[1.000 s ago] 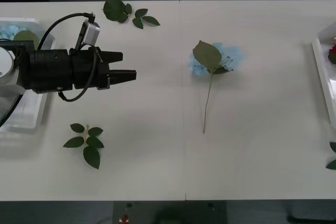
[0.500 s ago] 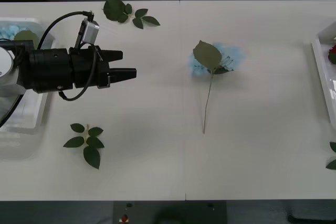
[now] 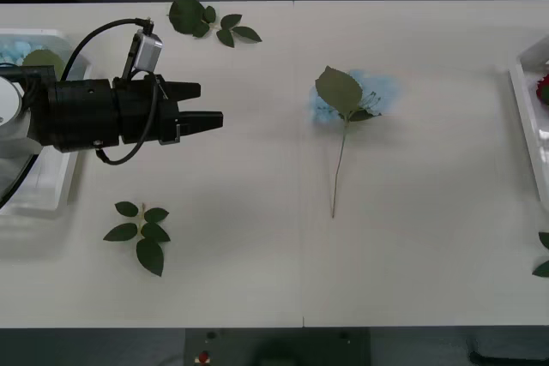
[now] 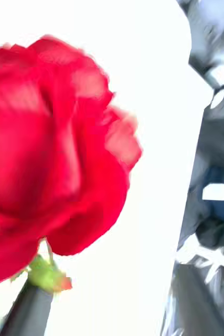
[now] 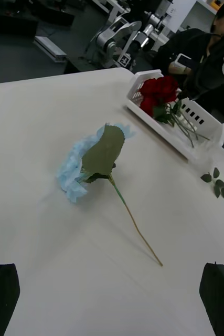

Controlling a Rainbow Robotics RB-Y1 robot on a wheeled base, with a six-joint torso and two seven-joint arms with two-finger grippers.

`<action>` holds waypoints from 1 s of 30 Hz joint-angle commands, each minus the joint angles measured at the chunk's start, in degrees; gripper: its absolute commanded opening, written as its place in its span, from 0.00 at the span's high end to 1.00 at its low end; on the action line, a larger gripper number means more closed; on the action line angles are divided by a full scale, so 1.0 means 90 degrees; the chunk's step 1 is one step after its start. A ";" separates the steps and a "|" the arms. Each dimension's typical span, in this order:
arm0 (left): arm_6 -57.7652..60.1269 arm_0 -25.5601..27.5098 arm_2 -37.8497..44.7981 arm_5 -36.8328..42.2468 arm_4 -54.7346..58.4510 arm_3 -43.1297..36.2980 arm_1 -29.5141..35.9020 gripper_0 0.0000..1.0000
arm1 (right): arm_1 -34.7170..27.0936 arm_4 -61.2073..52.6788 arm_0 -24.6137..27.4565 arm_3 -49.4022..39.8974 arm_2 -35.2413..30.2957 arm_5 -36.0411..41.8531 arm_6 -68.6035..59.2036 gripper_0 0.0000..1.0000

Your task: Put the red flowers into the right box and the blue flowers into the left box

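A blue flower [image 3: 352,96] lies mid-table, its big green leaf over the pale blue head and its stem pointing toward the near edge; the same blue flower [image 5: 93,160] also appears in the left wrist view. My left gripper [image 3: 210,117] hovers open to its left, well apart from it, black fingers [image 5: 1,291] empty. The left box [image 3: 39,186] behind that arm holds a blue cluster [image 3: 13,47]. The right box [image 3: 530,117] at the far right edge holds red flowers [image 5: 159,94]. My right arm is at that box, with a red flower [image 4: 49,152] very close in its wrist view.
Bloomless leaf sprigs lie at the back left [image 3: 210,21], front left [image 3: 141,233] and right edge [image 3: 544,255]. A person [image 5: 206,47] sits beyond the table's right end, touching nothing.
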 commanded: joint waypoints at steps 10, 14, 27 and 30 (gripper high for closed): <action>0.0238 -0.0060 0.0089 -0.0043 0.0067 -0.0170 -0.0064 0.00 | -0.1365 -0.3537 -0.0060 -0.3167 -0.0210 0.1786 0.0392 0.00; 0.0228 -0.0050 0.0099 -0.0043 0.0067 -0.0170 -0.0064 0.00 | -0.1473 -0.4220 -0.0060 -0.4153 -0.0220 0.2118 -0.0253 0.00; 0.0238 -0.0040 0.0099 -0.0043 0.0067 -0.0170 -0.0064 0.00 | -0.0750 -0.3498 -0.0050 -0.6780 -0.0210 0.2303 -0.3622 0.00; 0.0228 -0.0040 0.0099 -0.0043 0.0057 -0.0170 -0.0064 0.00 | -0.0301 -0.3058 -0.0050 -0.6878 -0.0210 0.2401 -0.4120 0.00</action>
